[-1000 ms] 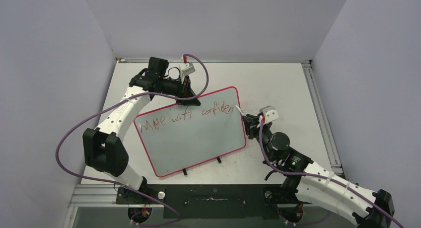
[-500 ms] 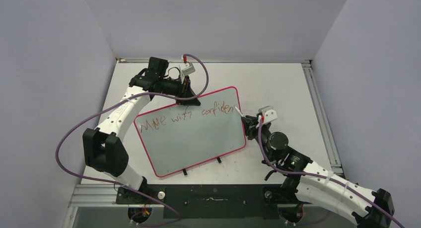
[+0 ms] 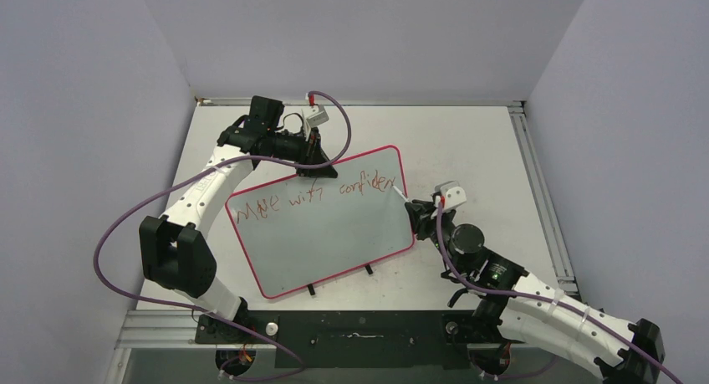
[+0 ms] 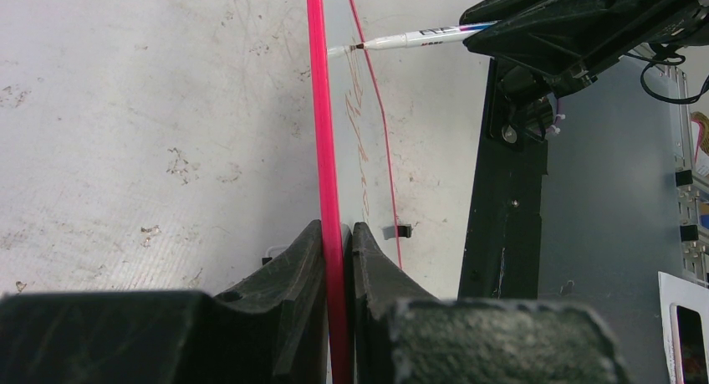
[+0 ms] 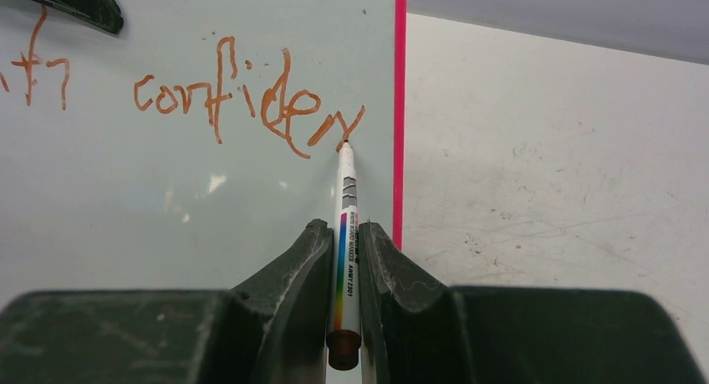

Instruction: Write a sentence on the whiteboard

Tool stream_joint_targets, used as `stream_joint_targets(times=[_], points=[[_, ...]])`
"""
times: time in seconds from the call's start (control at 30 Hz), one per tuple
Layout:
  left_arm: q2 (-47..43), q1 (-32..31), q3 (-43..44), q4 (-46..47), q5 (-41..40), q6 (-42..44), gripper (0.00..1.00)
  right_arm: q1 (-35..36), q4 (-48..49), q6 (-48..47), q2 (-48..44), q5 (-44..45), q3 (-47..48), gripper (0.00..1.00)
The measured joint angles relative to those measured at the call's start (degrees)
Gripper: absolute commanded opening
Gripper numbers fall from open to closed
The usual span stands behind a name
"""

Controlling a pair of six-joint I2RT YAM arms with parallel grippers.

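The whiteboard stands tilted on the table, pale with a pink-red rim. My left gripper is shut on its top edge, and in the left wrist view the rim runs between both fingers. The sentence reads "Move with confiden" in red-brown strokes, with "confiden" close up in the right wrist view. My right gripper is shut on a white marker. The marker's tip touches the board at the last letter, just inside the right rim.
Two small black feet prop the board's near edge. An aluminium rail runs along the table's right side. A black base plate lies at the near edge. Grey walls close in on three sides. Purple cables loop off both arms.
The right gripper and marker have shifted slightly toward the near edge, and the last letter has gained a stroke. The left gripper has not moved.
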Motion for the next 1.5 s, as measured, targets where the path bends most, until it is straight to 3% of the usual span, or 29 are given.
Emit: stream_joint_targets(times=[0.43,1.5], points=[[0.0,0.0,0.0,0.0,0.1,0.0,0.00,0.2,-2.5,0.2,-2.1,1.8,0.0,0.05],[0.0,0.0,0.0,0.0,-0.1,0.0,0.00,0.2,2.0,-3.9,0.6,6.3,0.0,0.05]])
